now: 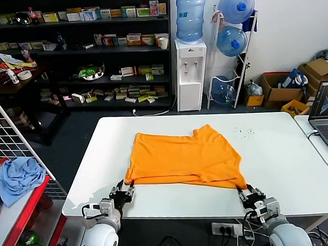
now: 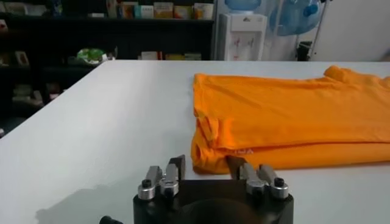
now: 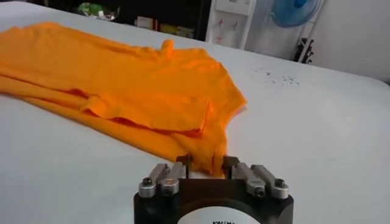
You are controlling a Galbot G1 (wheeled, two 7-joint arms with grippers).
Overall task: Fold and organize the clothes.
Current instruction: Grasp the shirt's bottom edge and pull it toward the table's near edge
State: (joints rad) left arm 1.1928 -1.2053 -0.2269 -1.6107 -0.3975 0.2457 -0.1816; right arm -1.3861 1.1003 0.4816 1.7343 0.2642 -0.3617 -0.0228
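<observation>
The orange T-shirt lies folded on the white table, neck end toward the right. My left gripper is at the shirt's near left corner. In the left wrist view it is open, and the folded corner lies just ahead of and between the fingertips. My right gripper is at the near right corner. In the right wrist view it is open, with the shirt's hanging tip between the fingers and a gap on one side.
A light blue cloth lies on a red shelf at the left beside a wire grid. A laptop stands on a second table at the right. Both grippers are at the table's front edge. A water dispenser and shelves stand behind.
</observation>
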